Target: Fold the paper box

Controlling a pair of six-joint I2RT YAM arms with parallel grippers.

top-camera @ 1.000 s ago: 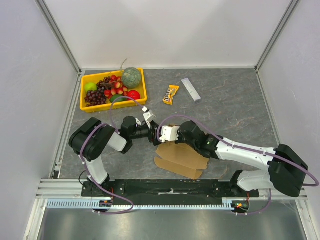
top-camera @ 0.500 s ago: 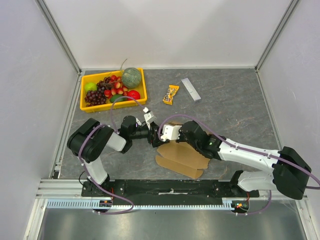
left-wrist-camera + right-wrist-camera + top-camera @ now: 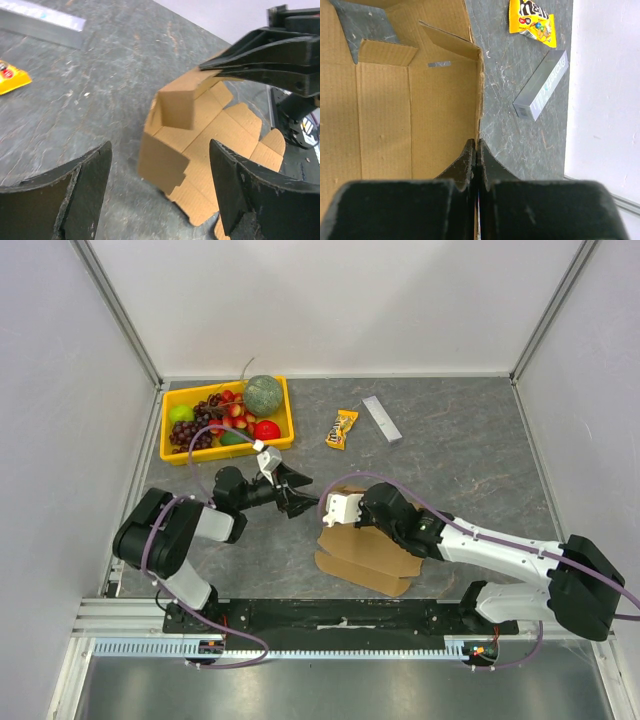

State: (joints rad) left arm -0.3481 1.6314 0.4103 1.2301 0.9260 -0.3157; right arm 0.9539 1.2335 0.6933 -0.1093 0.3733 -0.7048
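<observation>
The paper box (image 3: 368, 558) is a brown cardboard sheet lying partly folded near the table's front, with one side wall raised. My right gripper (image 3: 341, 502) is shut on the top edge of that raised wall. In the right wrist view its fingertips (image 3: 477, 146) pinch the cardboard edge, with the box's inner panel (image 3: 385, 110) to the left. My left gripper (image 3: 296, 492) stands open just left of the box, touching nothing. From the left wrist, the box (image 3: 200, 145) lies ahead between the wide-apart fingers (image 3: 85, 185), and the right gripper's fingers (image 3: 260, 55) grip its upper flap.
A yellow fruit tray (image 3: 170, 452) stands at the back left. A yellow candy packet (image 3: 343, 429) and a small grey bar (image 3: 382, 419) lie behind the box; both show in the right wrist view, packet (image 3: 532, 20) and bar (image 3: 542, 85).
My left gripper has drawn back to the left, away from the box, still open. The right gripper keeps its grip on the raised wall; the box has shifted slightly.
</observation>
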